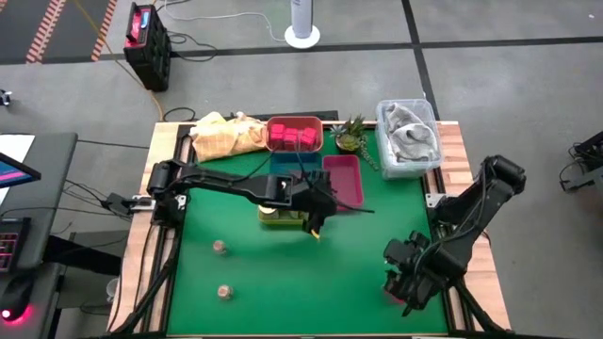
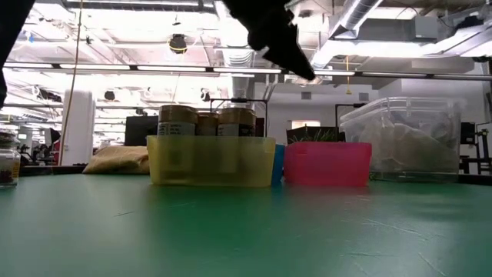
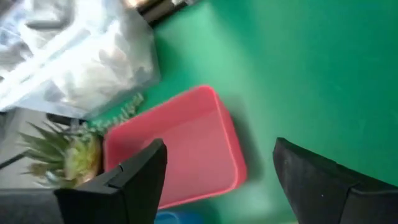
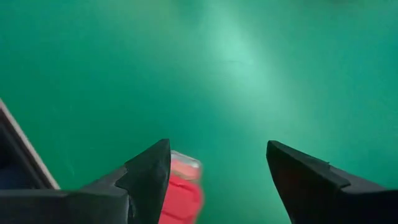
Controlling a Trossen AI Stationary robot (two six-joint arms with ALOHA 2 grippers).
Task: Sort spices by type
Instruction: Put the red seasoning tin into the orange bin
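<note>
Working step: I judge the sort to be midway, with the left gripper (image 1: 320, 223) hanging above the bench just beside the yellow tray (image 1: 280, 216), fingers apart and nothing between them.
Landmark: the yellow tray, near the middle of the green bench (image 1: 283, 282).
Sorted so far: cream-topped jars (image 2: 206, 121) stand in the yellow tray; pink packets (image 1: 294, 137) lie in the red tray (image 1: 295, 123), beyond the yellow tray toward the far edge.
Empty-looking tray: the magenta tray (image 1: 347, 179), just beside the yellow tray; my left wrist view shows its floor bare.
Loose spices: two small brownish jars (image 1: 220, 248) lie on the bench, well apart from the yellow tray on the near left.
Right gripper: the right gripper (image 4: 211, 186) is low at the near right corner, far from the yellow tray, fingers apart, with a pink packet (image 4: 181, 193) lying below, partly hidden behind the left finger, not yet held.
Next move, my judgement: I lower over that packet, close squarely on it, then carry it to the red tray.
Hidden or unclear: the blue tray (image 1: 283, 165) is mostly covered by the left arm, so I cannot tell its contents; the packet is cut off in the wrist view; I cannot find a dark brown piece.
</note>
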